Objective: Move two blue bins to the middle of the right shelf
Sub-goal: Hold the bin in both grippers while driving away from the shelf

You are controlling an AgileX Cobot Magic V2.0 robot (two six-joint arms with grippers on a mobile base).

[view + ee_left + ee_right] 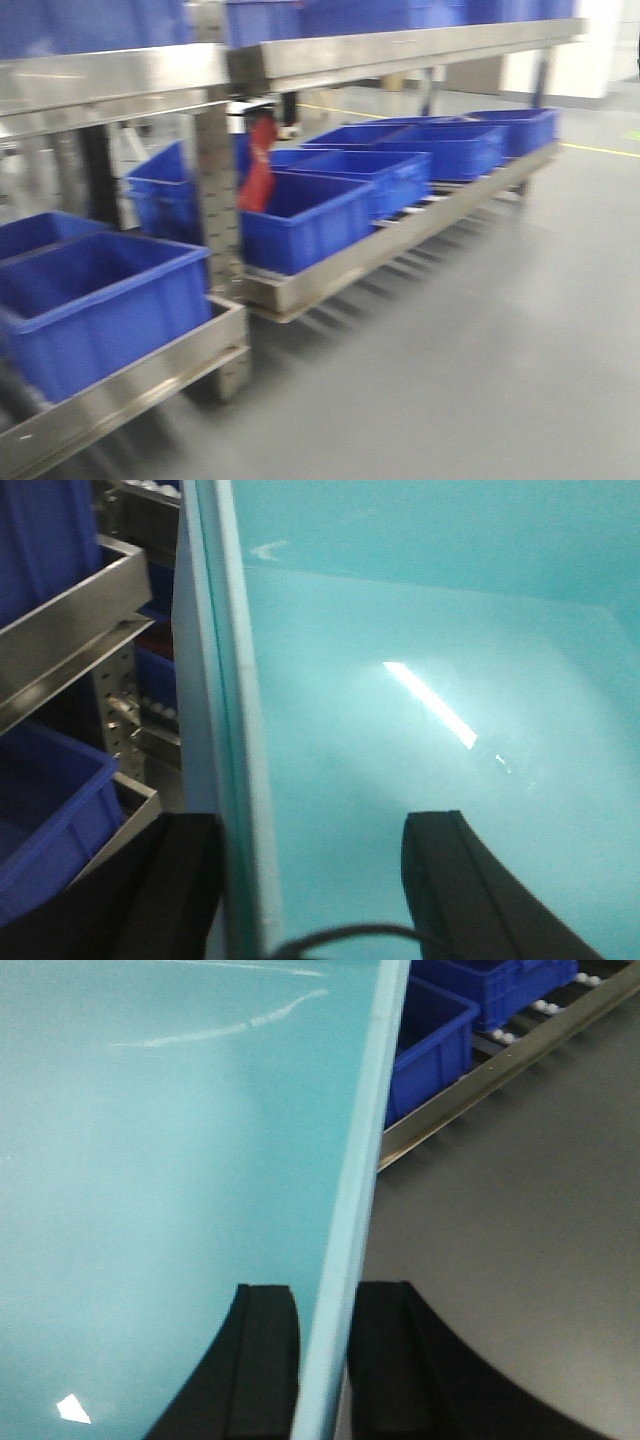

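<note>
Carry step. The blue plastic bin (420,660) hangs between my two arms. It reads pale turquoise in both wrist views and does not show in the front view.

My right fingers (262,1360) pinch its side wall, one black pad on either side of the rim and both close against it. My left fingers (455,890) straddle the opposite wall. The outer one lies against it at lower left of frame; the inner one shows a strip of bin between itself and the wall. I cannot tell if that side truly bites.

The front view is smeared, so I judge the base is rolling along the steel rack (300,290). A row of dark blue bins (310,225) fills its low tier, running from lower left toward upper right. A red tag (258,170) hangs by the perforated steel upright (218,170). A second steel tier (400,45) crosses the top of frame; I cannot tell if it is the target.

To do this well:
- Hold both wrists level and evenly spaced, so the wall cannot slip through the doubtful left grip.
- Slow the base before any lift.
- Enter above the tier's front rail, clear of the upright and the neighbouring bins.
- Lower the bin flat, then let go.
</note>
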